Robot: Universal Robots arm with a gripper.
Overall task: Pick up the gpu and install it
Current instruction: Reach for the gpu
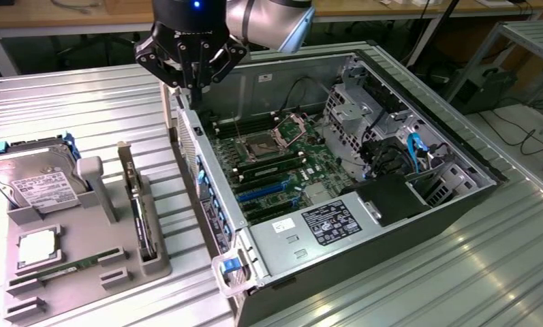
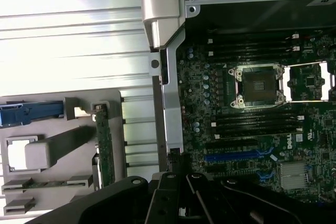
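The gpu point(image 1: 137, 208) is a thin green card standing on edge in a slot of the grey holder tray point(image 1: 153, 266), its pale metal bracket at the far end. In the wrist view the gpu point(image 2: 104, 148) appears edge-on in that same tray. My gripper point(image 1: 195, 92) hangs just above the far end of the open computer case's left wall, to the exterior view's right of the card and well apart from it. Its black fingers are shut with nothing between them. The gripper point(image 2: 181, 179) sits over the case edge in the wrist view.
The motherboard point(image 1: 271, 163) lies exposed in the case, with blue expansion slots point(image 1: 262, 192) and an open CPU socket point(image 2: 257, 85). The tray also carries a hard drive point(image 1: 35, 180), a CPU chip point(image 1: 37, 246) and a RAM stick point(image 1: 71, 264). A ribbed metal table point(image 1: 89, 102) lies beneath everything.
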